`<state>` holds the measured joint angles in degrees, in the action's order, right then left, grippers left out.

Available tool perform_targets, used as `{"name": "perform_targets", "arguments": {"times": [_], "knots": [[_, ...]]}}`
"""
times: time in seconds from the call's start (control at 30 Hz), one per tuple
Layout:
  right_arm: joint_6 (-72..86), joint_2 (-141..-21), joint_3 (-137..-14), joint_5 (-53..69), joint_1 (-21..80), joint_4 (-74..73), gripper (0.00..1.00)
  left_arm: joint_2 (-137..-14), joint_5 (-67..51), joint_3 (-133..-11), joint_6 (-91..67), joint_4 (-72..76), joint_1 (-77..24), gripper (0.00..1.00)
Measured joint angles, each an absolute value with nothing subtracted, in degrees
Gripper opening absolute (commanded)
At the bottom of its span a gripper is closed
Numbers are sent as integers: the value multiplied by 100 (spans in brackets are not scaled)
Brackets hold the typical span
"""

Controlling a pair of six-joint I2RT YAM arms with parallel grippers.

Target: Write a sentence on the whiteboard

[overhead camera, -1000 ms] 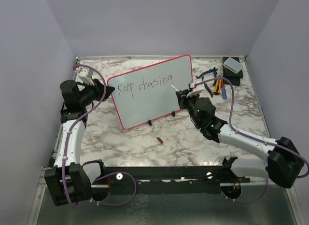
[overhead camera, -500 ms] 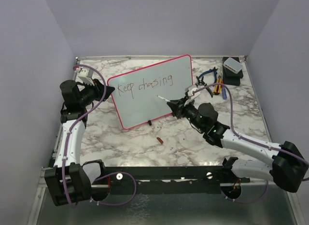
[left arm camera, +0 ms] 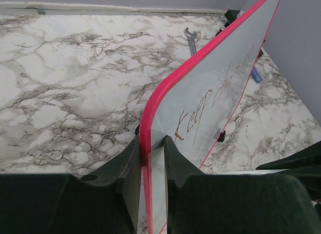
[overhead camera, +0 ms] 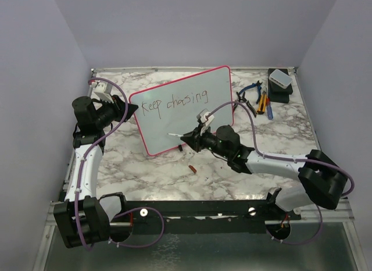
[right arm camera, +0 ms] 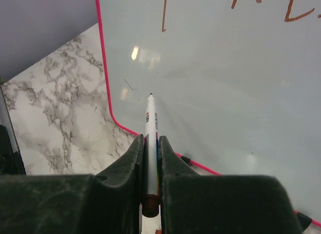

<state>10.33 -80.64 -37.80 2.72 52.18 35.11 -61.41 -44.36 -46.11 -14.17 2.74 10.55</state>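
Whiteboard: the whiteboard (overhead camera: pixel 163 122) stands tilted on its feet at the back left of the table (overhead camera: pixel 145 178); its long axis climbs from lower left to upper right in the top view
Sentence: the sentence (overhead camera: pixel 174 100) so far reads "Keep chasing" along the upper part; the lower half is bare but for a short thin mark at the left
Left gripper: the left gripper (overhead camera: pixel 127 108) is clenched on the left frame edge, one finger on each face
Right gripper: the right gripper (overhead camera: pixel 189 138) is clamped round a pen (overhead camera: pixel 176 134); the shaft runs straight out between the fingers
Key relation: the pen tip points at the lower-left area, below "Keep" and near the bottom corner; contact with the surface cannot be told
Judgement: a second line likely starts here; strokes should run rightward along the long axis; the right arm writes, the left only steadies
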Motion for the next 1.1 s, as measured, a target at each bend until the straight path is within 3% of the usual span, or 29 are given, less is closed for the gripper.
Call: {"name": "perform_targets", "arguments": {"times": [1.1], "knots": [[993, -9100, -4508, 176, 5404, 3533, 1, -6141, -4436, -4611, -1415, 274, 1055, 0]]}}
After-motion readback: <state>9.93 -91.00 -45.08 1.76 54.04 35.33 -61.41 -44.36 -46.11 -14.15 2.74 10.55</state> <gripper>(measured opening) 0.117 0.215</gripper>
